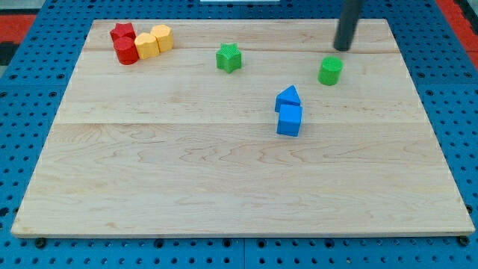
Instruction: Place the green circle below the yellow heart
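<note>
My tip [343, 48], a bare rod with no gripper to open or close, is shown just above-right of the green circle [330, 71], which lies far right of the yellow heart [146, 45], so a long leftward push is required.

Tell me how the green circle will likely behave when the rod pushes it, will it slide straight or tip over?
The green circle looks squat and stands flat, so it probably slides rather than tips. Its round side may let it slip sideways off my tip, which sits just above it in the view. The wooden board looks smooth.
</note>
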